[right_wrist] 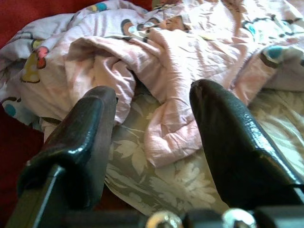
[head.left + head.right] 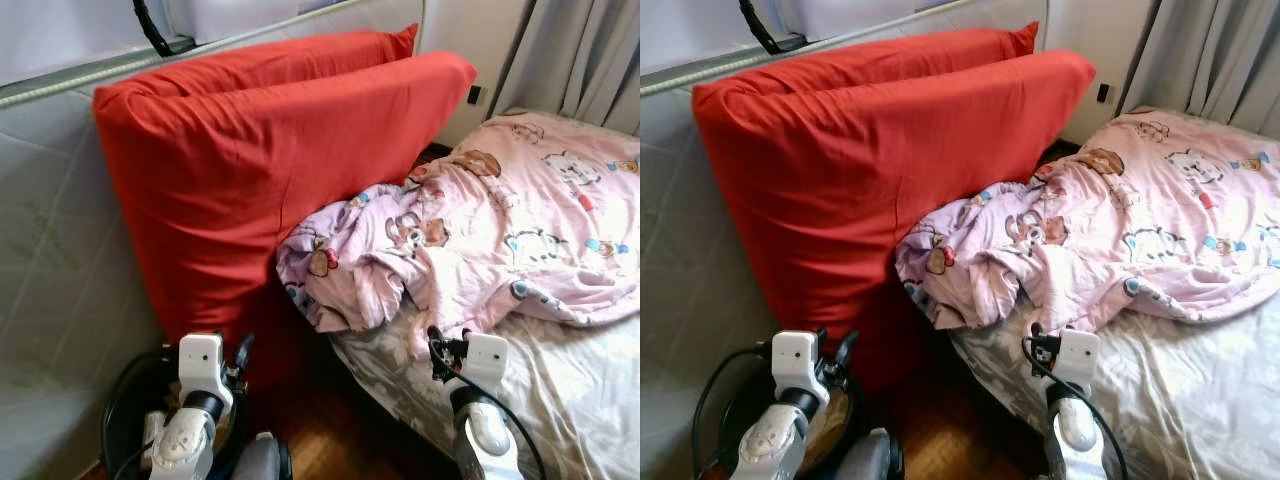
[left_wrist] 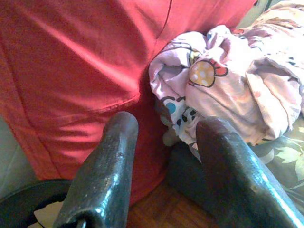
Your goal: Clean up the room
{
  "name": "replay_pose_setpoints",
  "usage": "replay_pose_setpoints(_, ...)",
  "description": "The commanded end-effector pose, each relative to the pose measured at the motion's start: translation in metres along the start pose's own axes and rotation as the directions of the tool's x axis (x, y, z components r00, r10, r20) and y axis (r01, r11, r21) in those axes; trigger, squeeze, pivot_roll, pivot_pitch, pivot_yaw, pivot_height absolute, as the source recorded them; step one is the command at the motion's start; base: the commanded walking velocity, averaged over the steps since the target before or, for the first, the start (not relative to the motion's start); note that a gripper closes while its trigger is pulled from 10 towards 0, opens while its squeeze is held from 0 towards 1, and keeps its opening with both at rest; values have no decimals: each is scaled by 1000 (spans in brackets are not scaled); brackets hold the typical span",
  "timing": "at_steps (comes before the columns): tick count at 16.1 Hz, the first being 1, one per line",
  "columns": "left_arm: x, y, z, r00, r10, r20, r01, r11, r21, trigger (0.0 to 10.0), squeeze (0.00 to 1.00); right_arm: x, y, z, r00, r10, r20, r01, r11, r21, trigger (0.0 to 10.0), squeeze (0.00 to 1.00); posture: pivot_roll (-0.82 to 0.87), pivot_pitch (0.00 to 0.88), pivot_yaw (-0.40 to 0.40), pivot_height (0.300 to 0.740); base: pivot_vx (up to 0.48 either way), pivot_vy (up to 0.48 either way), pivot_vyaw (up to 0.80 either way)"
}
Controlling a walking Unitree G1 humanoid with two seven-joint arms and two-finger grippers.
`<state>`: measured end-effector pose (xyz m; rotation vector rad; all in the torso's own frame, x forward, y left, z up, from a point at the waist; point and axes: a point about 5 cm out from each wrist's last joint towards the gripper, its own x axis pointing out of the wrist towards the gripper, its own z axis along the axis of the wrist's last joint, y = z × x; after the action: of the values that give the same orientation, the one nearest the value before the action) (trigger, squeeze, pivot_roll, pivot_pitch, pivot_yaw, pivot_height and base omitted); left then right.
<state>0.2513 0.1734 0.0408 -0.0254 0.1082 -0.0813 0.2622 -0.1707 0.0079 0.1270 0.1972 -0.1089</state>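
- Quilt [image 2: 500, 230]: pink, cartoon-printed, spread loosely over much of the bed [image 2: 580, 400], bunched up only at the end by the red cushions [image 2: 270, 170] and touching the front one.
- Likely light, limp and bulky; no stiffness, so sure to sag and drag from any single hold; probably not slippery, cotton-like with plenty of creases to catch.
- Best hold, by judgement: a thick fold at the bunched near edge [image 1: 166, 142], where cloth doubles over the floral sheet [image 1: 156, 185]; a thin single layer liable to slide out.
- Two holds well apart probably needed to spread it flat.
- Right tool [image 1: 152, 128]: fingers spread, pinching nothing, hovering just above the sheet, aimed at the quilt's near fold.
- Left tool [image 3: 166, 142]: fingers spread, holding nothing, low beside the bed, pointed at the gap between cushions and the quilt's hanging end [image 3: 204, 80].
- Cushions: two large red slabs, leaning upright against the wall by the bed.
- Round black bin [image 2: 740, 400] on the wood floor [image 2: 330, 440] under the left arm.
- Grey curtain [image 2: 590, 60] beyond the bed.
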Motion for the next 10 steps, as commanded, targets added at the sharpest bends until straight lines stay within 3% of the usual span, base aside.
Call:
replay_pose_setpoints(1, 0, 2, 3, 1000, -2, 4, 2, 1000, -3, 10000, 0, 0, 5, 0, 1000, 19, 2, -19, 1000, -10, 10000, 0, 18, 19, 26, 647, 262, 0, 631)
replay_pose_setpoints(10, -1, 0, 3, 1000, -16, 3, 16, 1000, 3, 10000, 0, 1, 2, 0, 1000, -2, 3, 2, 1000, 12, 10000, 0, 14, 27, 28, 647, 265, 0, 0)
